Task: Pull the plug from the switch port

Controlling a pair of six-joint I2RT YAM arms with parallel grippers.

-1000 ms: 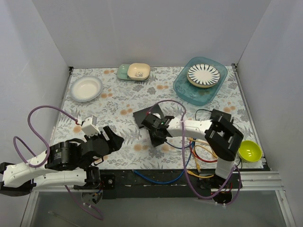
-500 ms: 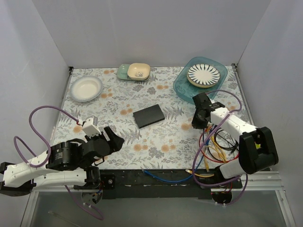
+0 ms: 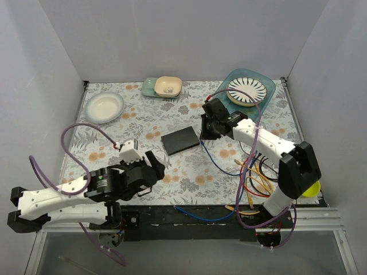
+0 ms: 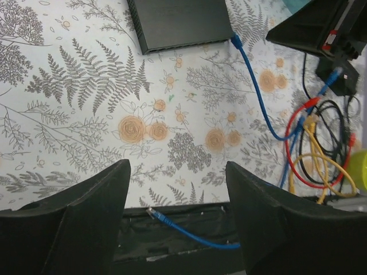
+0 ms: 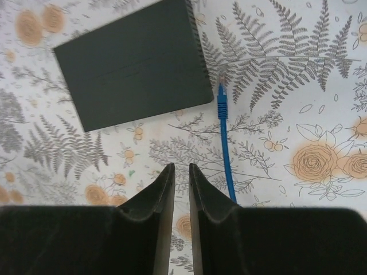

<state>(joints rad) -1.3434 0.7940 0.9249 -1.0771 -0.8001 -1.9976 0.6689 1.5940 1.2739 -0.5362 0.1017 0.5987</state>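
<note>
From above: switch box (image 3: pixel 180 140) lying flat; right gripper (image 3: pixel 207 132) just right of it, left gripper (image 3: pixel 156 165) nearer the bases, apart from it.

Left wrist: spread wide, empty, below the box.

Right wrist: pinched almost closed on nothing; blue plug (image 5: pixel 221 94) lying loose just beside the box edge, outside the switch port (image 5: pixel 195 46).

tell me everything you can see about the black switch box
The switch box is a flat, matte black rectangle with faint lines across its top and a ribbed strip along one short edge, probably its ports. It lies flat and skewed on the floral cloth, mid-table. Nothing rests on it or grips it. The blue cable ends in a clear plug lying on the cloth beside that edge's corner, not inserted.
</note>
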